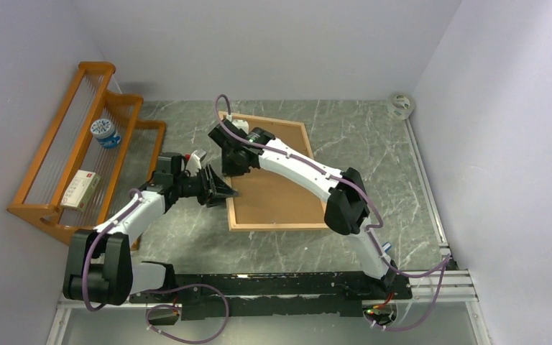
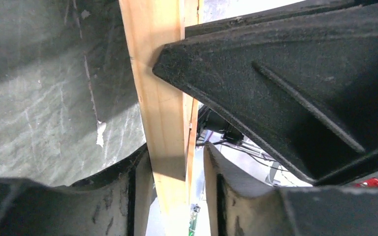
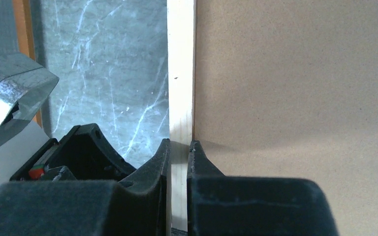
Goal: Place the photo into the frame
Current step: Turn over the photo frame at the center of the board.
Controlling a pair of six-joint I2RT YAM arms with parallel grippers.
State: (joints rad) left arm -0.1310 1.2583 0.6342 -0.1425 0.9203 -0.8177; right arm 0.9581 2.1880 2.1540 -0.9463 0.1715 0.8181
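The light-wood frame (image 1: 277, 226) is held with its left rail up off the table and its brown backing board (image 1: 273, 190) facing up. My right gripper (image 1: 231, 164) is shut on the frame's left rail, as the right wrist view shows, with a finger pressed on each side of the rail (image 3: 181, 73). My left gripper (image 1: 224, 191) straddles the same rail (image 2: 160, 98) a little nearer. One finger lies against the wood and the other stands a small gap away. The right gripper's black body (image 2: 285, 88) is right above it. The photo shows in no view.
An orange wooden rack (image 1: 79, 158) stands at the left, holding a blue-and-white tub (image 1: 105, 133) and a small box (image 1: 80, 188). A tape roll (image 1: 401, 105) lies in the back right corner. White walls close in on three sides.
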